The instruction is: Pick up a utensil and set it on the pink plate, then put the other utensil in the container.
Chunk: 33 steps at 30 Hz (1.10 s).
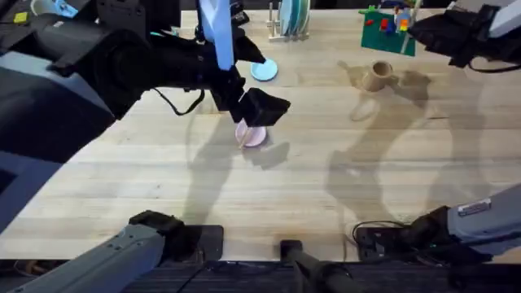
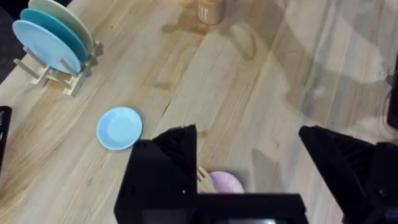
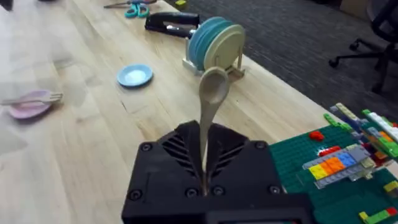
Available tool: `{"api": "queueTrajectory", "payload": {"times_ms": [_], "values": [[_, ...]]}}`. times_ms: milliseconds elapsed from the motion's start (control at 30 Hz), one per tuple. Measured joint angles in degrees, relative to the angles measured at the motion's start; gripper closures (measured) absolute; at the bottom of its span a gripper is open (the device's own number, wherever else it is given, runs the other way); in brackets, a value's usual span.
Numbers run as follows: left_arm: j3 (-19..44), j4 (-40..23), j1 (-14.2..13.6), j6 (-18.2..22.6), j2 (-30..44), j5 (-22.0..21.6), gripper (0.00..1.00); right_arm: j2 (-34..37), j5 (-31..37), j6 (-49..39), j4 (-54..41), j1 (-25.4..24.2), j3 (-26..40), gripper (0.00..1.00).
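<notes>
The pink plate (image 1: 253, 136) lies mid-table with the wooden fork (image 3: 38, 98) resting across it. My left gripper (image 1: 262, 110) hovers just above the plate, open and holding nothing; in the left wrist view the plate (image 2: 227, 182) and the fork's tines (image 2: 204, 177) show between its spread fingers (image 2: 168, 162). The wooden spoon (image 3: 213, 90) stands upright, with my right gripper (image 3: 204, 140) shut on its handle. That gripper (image 1: 431, 32) is raised at the far right, near the tan container (image 1: 377, 75), which stands upright on the table.
A light blue plate (image 1: 264, 70) lies beyond the pink one. A dish rack (image 1: 291, 20) holding plates stands at the back. A green brick baseplate (image 1: 389, 28) with toy bricks sits at the back right. Scissors (image 3: 134, 7) and a black stapler (image 3: 171, 22) lie farther off.
</notes>
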Motion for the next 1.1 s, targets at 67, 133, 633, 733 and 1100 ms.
{"api": "queueTrajectory", "payload": {"times_ms": [67, 133, 633, 733, 1100], "values": [[0.0, 0.0, 0.0, 0.0, 0.0, 0.0, 0.006, 1.3, 0.1, 0.0, 1.6, 0.3, 0.0, 0.973], [0.0, 0.0, 0.0, 0.0, 0.0, 0.0, 0.006, 2.7, 0.1, 0.0, 3.5, 0.6, 0.0, 0.973], [0.0, -1.1, 0.0, 0.0, 0.0, 0.0, 0.006, 10.0, -1.8, 0.0, 12.7, 3.3, 0.1, 0.973], [0.0, -1.5, 0.0, 0.0, 0.0, 0.0, 0.006, 11.4, -2.1, 0.0, 13.4, 4.1, 0.1, 0.973], [0.0, -1.5, 0.0, 0.0, 0.0, 0.0, 0.006, 14.2, -2.3, 0.0, 13.5, 5.0, 0.2, 0.971]]}}
